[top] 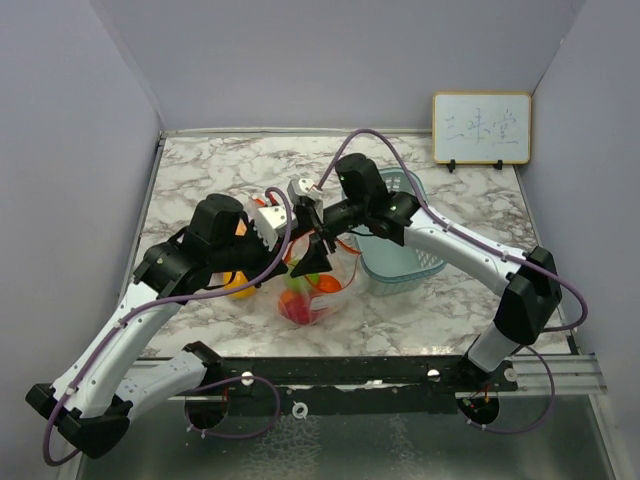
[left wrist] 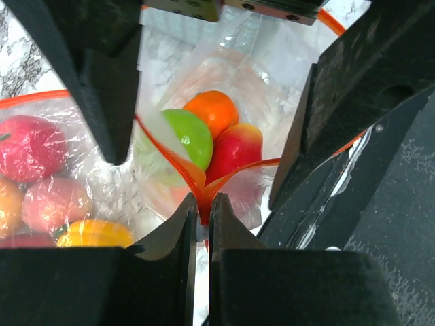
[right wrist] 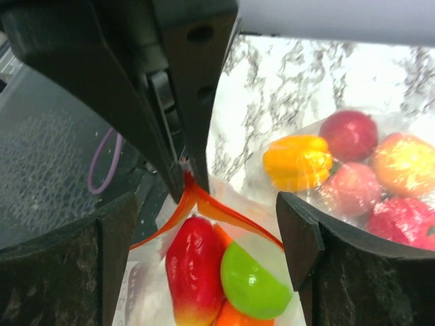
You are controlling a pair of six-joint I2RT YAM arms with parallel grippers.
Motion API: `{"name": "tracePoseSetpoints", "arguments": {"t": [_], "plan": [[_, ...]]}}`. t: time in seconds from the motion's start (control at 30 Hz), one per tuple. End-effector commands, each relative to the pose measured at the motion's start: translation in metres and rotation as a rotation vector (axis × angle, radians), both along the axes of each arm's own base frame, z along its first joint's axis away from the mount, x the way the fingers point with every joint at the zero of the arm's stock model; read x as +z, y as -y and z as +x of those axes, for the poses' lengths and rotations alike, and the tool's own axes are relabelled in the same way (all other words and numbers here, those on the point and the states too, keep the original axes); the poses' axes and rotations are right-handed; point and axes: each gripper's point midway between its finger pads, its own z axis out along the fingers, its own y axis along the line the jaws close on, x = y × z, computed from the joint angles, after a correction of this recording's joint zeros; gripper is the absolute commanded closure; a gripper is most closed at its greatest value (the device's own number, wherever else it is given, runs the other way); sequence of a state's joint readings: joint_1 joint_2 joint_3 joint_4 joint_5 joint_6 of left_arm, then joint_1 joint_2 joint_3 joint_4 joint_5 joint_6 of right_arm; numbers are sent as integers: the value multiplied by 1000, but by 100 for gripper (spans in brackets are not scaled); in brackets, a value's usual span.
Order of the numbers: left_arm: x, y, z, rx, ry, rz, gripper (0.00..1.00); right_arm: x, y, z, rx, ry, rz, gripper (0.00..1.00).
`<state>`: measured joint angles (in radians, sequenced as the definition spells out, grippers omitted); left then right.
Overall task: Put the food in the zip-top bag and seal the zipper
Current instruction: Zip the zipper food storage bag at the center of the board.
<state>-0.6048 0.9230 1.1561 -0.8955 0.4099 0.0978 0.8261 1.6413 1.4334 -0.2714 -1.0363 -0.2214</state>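
The zip-top bag [top: 312, 298] hangs in the middle, holding a red fruit [right wrist: 196, 272], a green one [right wrist: 253, 282] and an orange one [left wrist: 212, 111]. My left gripper [left wrist: 202, 216] is shut on one end of the orange-red zipper [right wrist: 231, 216] [top: 300, 245], where its two strips meet; it also shows in the right wrist view [right wrist: 185, 173] and from above. My right gripper [right wrist: 207, 217] is open, its fingers [left wrist: 102, 88] straddling the open bag mouth without touching it; from above it sits over the bag [top: 322, 255].
A second clear plastic bundle of toy fruits [right wrist: 353, 170], yellow, red, pink and orange, lies beside the bag on the marble table [top: 220, 170]. The teal lattice basket [top: 398, 255] stands just right of the bag. A small whiteboard [top: 481, 128] leans at the back right.
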Motion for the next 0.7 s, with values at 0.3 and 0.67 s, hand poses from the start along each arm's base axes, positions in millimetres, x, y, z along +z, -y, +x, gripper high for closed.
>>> {"name": "tracePoseSetpoints", "arguments": {"t": [0.3,0.67], "plan": [[25,-7,15,68,94,7,100,-32,24,-10,-112,-27,-140,27],[36,2,21,54,159,-59,100,-28,15,28,-391,-38,-129,99]]}}
